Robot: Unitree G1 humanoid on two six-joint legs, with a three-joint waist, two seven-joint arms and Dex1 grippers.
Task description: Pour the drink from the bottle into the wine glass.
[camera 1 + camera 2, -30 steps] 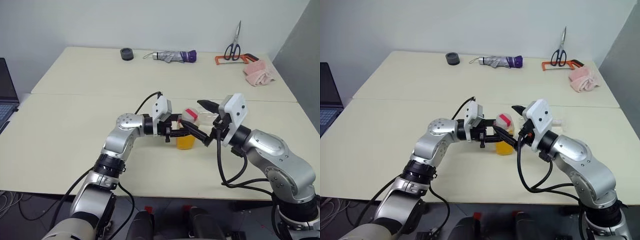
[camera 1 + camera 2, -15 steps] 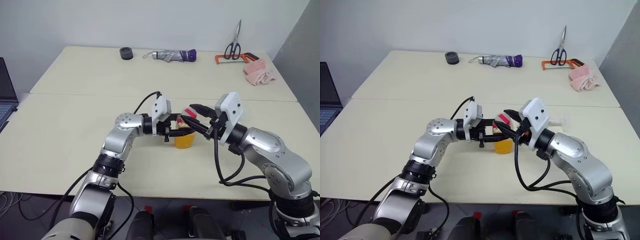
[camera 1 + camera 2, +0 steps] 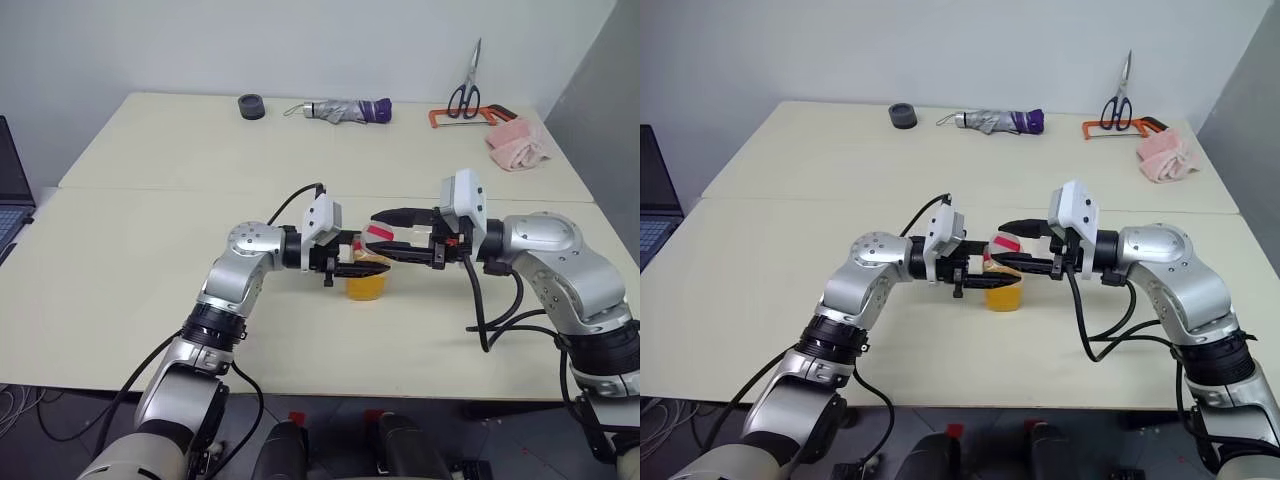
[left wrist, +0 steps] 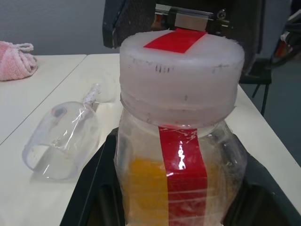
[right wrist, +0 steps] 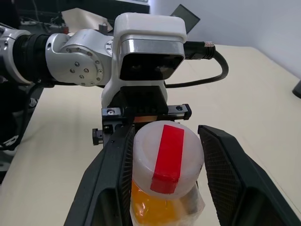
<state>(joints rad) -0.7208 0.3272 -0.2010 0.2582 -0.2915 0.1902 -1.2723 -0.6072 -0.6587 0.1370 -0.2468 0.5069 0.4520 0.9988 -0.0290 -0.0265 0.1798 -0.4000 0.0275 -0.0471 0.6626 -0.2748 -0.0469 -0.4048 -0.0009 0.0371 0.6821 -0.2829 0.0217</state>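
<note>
Clear plastic bottle (image 3: pixel 366 272) upright near the middle of the table (image 3: pixel 150 260), lower part filled with orange drink (image 3: pixel 366 285), white cap (image 5: pixel 168 153) with red tape on top. Pinched around its body from the left by the left gripper (image 3: pixel 362 262), jaws pressed against both sides. Cap flanked by the right gripper (image 3: pixel 385 232) reaching in from the right, jaws closed on it, touching both sides. Wine glass (image 4: pixel 63 137) empty, lying on its side just behind the bottle.

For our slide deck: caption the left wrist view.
Capped juice bottle gripped in the left claw, wine glass lying on its side beyond.
</note>
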